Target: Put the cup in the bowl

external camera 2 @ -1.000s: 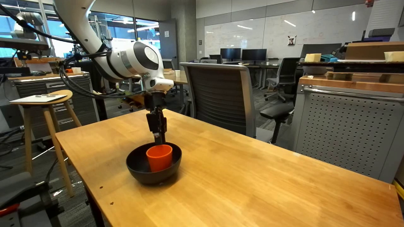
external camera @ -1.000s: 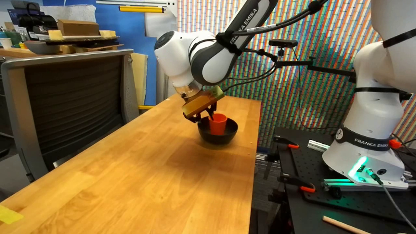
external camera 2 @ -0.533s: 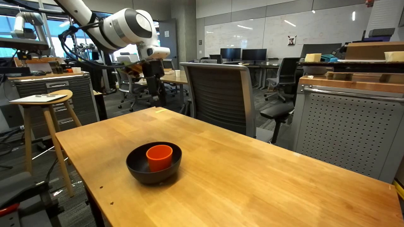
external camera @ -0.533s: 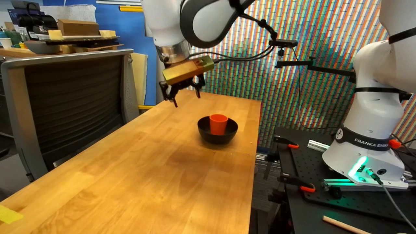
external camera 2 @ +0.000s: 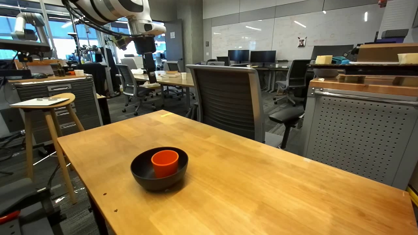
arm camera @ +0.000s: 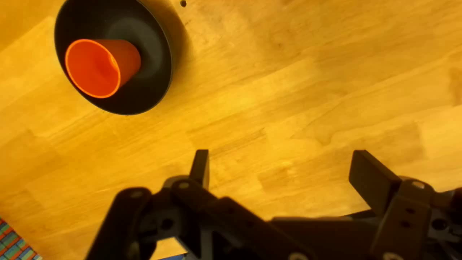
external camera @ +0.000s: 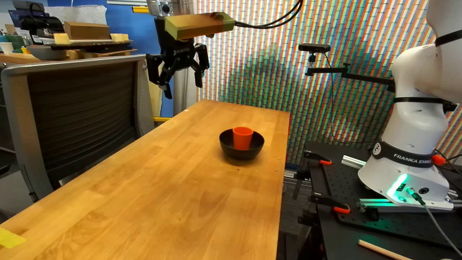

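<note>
In an exterior view the cup (external camera: 242, 139) is already inside the bowl (external camera: 239, 155), which sits on the wooden table (external camera: 173, 202). The gripper (external camera: 183, 90) hangs high up, well apart from both — jaws spread, nothing held.

In an exterior view there's an office chair (external camera 2: 228, 104) near the table, and the cup looks pretty much upright, sitting a bit off-center in the bowl. Jaws are side-on there, so no reading them from that angle.

Wrist view settles it: fingertips (arm camera: 371, 177) wide apart, only table showing between them, cup and bowl off to the upper left. I'd call the task done — nothing left that I can see, except maybe parking.
</note>
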Controlling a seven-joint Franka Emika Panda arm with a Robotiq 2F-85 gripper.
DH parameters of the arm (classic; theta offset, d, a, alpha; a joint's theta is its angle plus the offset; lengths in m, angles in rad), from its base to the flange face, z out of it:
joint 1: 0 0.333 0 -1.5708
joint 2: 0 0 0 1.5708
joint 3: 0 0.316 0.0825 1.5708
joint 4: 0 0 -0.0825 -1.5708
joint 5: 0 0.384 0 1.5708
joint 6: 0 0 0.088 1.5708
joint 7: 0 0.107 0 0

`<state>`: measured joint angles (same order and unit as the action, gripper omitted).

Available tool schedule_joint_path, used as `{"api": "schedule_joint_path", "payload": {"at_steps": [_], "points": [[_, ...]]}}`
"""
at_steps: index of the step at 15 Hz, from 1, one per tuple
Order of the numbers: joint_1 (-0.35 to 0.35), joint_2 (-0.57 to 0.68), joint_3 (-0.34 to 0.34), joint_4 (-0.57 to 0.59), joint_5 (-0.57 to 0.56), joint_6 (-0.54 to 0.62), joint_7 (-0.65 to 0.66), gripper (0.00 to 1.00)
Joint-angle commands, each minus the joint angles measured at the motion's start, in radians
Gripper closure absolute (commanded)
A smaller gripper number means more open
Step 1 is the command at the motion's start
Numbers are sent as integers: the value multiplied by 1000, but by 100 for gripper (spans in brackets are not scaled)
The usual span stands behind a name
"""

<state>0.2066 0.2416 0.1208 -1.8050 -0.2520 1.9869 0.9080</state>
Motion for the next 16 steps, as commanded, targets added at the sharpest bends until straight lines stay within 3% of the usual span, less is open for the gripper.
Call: {"api": "schedule_joint_path", "payload": {"at_steps": [1, 6, 8, 16], "points": [[-1, -48, -9, 46, -5, -137, -151, 0], [-35, -136, -40, 92, -65, -260, -312, 0], [-33, -115, -36, 82, -64, -231, -267, 0], [-45, -142, -40, 88, -79, -256, -287, 0]]}}
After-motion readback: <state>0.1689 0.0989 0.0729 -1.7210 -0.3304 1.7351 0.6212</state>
